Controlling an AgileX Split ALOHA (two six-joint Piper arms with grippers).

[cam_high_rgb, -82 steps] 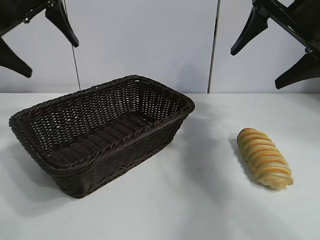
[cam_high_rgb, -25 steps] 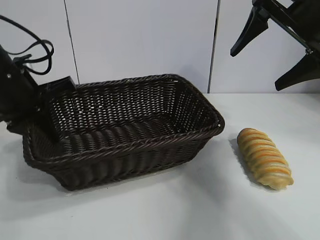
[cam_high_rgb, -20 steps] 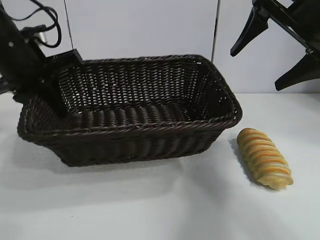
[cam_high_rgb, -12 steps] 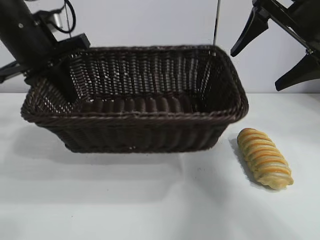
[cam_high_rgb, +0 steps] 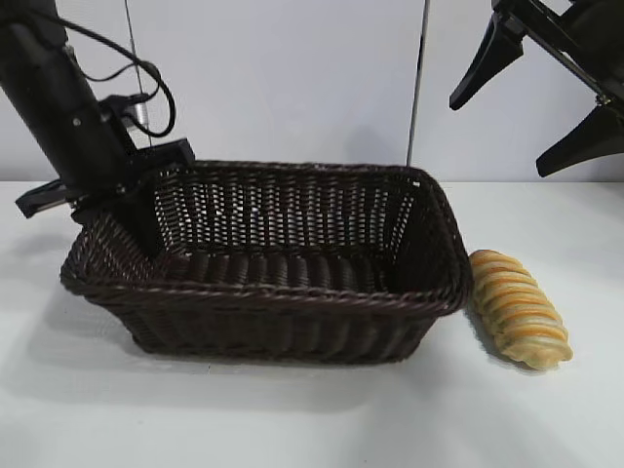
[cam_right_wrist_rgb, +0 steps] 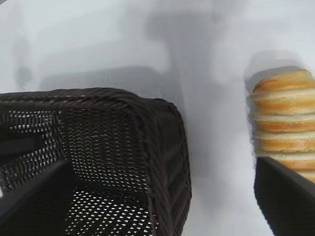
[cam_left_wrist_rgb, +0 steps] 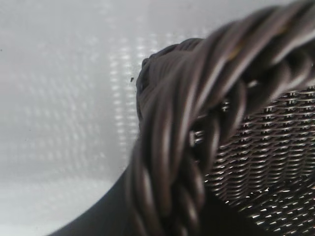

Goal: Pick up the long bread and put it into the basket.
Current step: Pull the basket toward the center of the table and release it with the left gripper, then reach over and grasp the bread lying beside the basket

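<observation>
The basket (cam_high_rgb: 283, 292), dark brown woven wicker, sits at the middle of the table. My left gripper (cam_high_rgb: 127, 210) is shut on the braided rim at its left end; the rim (cam_left_wrist_rgb: 187, 147) fills the left wrist view. The long bread (cam_high_rgb: 517, 307), golden with orange-brown ridges, lies on the table just right of the basket's right end. The right wrist view shows a strip of table between the basket (cam_right_wrist_rgb: 162, 147) and the bread (cam_right_wrist_rgb: 283, 118). My right gripper (cam_high_rgb: 499, 136) hangs high at the back right, open and empty, above the bread.
A white table (cam_high_rgb: 292, 419) with free room in front of the basket and to the right of the bread. A white panelled wall (cam_high_rgb: 292, 78) stands behind. The left arm's cable (cam_high_rgb: 146, 97) loops above the basket's left end.
My left gripper came down, took the basket's left rim, lifted and swung it to the right, and has lowered it so that its right end stands next to the bread. The right arm has not moved.
</observation>
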